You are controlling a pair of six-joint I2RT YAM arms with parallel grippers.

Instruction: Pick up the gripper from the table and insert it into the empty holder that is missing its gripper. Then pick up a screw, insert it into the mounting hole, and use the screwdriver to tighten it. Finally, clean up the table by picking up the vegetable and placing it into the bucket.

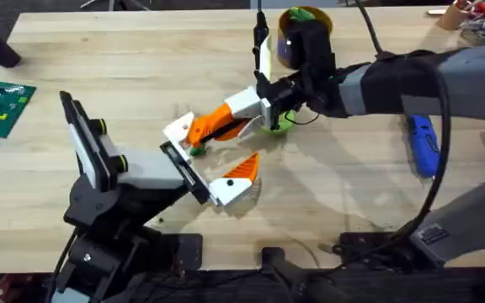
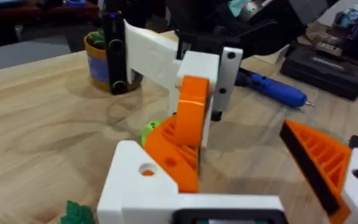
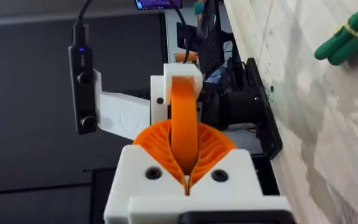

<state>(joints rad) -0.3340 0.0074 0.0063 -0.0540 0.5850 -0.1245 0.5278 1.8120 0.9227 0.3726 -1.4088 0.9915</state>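
- Pale wooden surface (image 1: pixel 125 67): both arms meet at its middle. The right arm reaches across from the right, the left from the lower left.
- Left gripper (image 1: pixel 219 150): one white finger with an orange ribbed pad, the other a bare white holder, spread wide, nothing between them.
- Right gripper (image 3: pixel 185 158): fingers closed on a narrow orange strip capped by a white block (image 3: pixel 182 109). Probably the task's loose gripper part, though I cannot tell it for certain from the left arm's own finger.
- Small round bucket with purple wall and yellow-green rim (image 1: pixel 297 15): at the far edge, behind the right arm and partly hidden by it.
- Stubby bright-blue-handled screwdriver (image 1: pixel 422 143): lies flat, well to the right, untouched.
- Green vegetable bundle with a yellow band (image 3: pixel 350 37): on the surface near the right gripper, not held.
- Key relation: the orange strip's long axis runs from the right fingers toward the left gripper. The right arm is the nearer to the bucket.
- View differences: the right wrist view shows the pads pinching the strip. The left wrist view shows the strip's end at the left gripper's bare holder. The overhead and left wrist views both place the bucket behind the right arm.
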